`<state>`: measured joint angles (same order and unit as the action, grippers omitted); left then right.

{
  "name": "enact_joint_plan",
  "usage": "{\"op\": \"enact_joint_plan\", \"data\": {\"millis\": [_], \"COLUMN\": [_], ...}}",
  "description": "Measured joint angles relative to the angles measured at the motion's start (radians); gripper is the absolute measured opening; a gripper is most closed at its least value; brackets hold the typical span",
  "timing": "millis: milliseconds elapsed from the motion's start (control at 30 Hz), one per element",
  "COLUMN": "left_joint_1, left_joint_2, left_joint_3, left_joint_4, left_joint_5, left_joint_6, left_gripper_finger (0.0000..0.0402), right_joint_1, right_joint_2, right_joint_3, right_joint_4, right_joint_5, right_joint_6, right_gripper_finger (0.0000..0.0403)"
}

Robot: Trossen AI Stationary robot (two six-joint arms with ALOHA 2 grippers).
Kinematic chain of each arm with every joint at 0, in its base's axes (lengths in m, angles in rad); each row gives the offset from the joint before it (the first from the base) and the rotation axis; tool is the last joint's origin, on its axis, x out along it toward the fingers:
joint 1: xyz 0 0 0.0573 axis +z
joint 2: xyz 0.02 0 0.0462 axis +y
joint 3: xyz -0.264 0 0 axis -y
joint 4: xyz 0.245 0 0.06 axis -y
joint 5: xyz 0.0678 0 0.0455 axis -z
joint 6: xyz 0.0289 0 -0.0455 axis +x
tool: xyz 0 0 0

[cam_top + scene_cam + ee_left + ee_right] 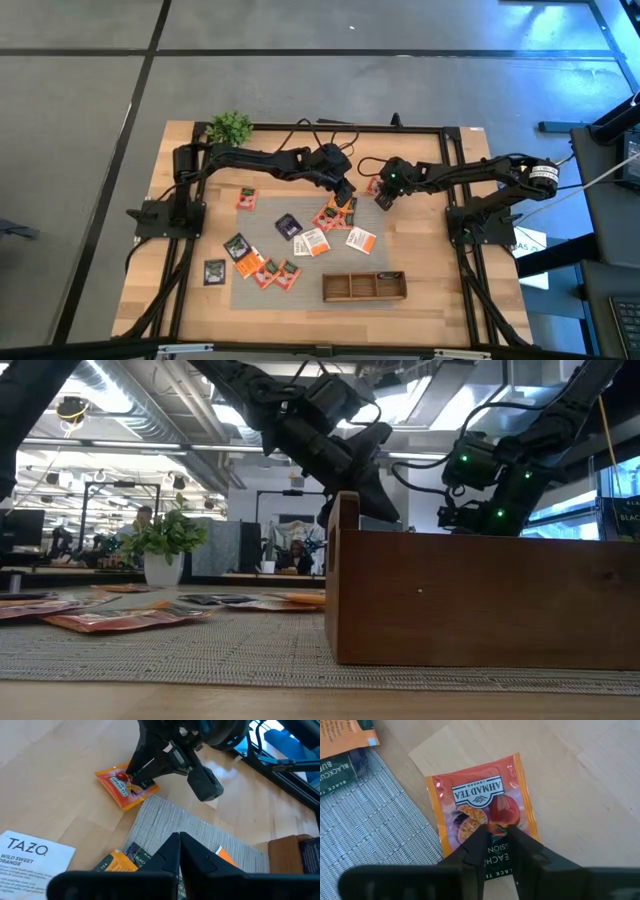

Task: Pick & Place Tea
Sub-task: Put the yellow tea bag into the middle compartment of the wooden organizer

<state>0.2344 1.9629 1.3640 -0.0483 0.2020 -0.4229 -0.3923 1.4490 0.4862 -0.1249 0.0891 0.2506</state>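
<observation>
Several small tea sachets lie flat on and around the grey mat point(330, 262): orange ones point(275, 272), black ones point(288, 226), white ones point(312, 242). An orange-red Ahmad Tea sachet point(480, 805) lies on bare wood just off the mat's far right corner point(373, 184). My right gripper point(497, 832) stands over it, closing on it. My left gripper point(179, 837) is shut and hangs over the mat's far edge point(347, 200), just left of the right gripper, above an orange-and-black sachet point(117, 862). Whether it touches anything stays hidden. My right gripper comes at the orange-red sachet from above, pointing down. Its fingertips point(134, 781) are closing on the sachet's face near the dark-printed end point(498, 851), with only a narrow strip showing between them. The sachet lies flat on the wood, slightly puckered beside the fingers.
The long wooden three-compartment tray point(365, 287) sits at the mat's near right edge and fills the low view's right half point(480, 595). A small potted plant point(230, 127) stands at the table's far left. Black frame rails border the table. People sit in the room beyond.
</observation>
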Motion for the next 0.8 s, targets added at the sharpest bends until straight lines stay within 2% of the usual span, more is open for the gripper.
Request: {"op": "enact_joint_plan", "data": {"millis": [467,800], "left_joint_1": [0.000,0.000], "left_joint_2": [0.000,0.003], "left_joint_3": [0.000,0.000], "left_joint_4": [0.000,0.001], "left_joint_5": [0.000,0.000], "left_joint_6": [-0.012,0.015], "left_gripper_finger": [0.0004,0.0005], "right_joint_1": [0.000,0.000], "right_joint_2": [0.000,0.000], "right_joint_3": [0.000,0.000], "right_joint_4": [0.002,0.010], "right_joint_5": [-0.006,-0.013], "right_joint_6": [-0.023,-0.061], "right_gripper_finger": [0.0007,0.0004]}}
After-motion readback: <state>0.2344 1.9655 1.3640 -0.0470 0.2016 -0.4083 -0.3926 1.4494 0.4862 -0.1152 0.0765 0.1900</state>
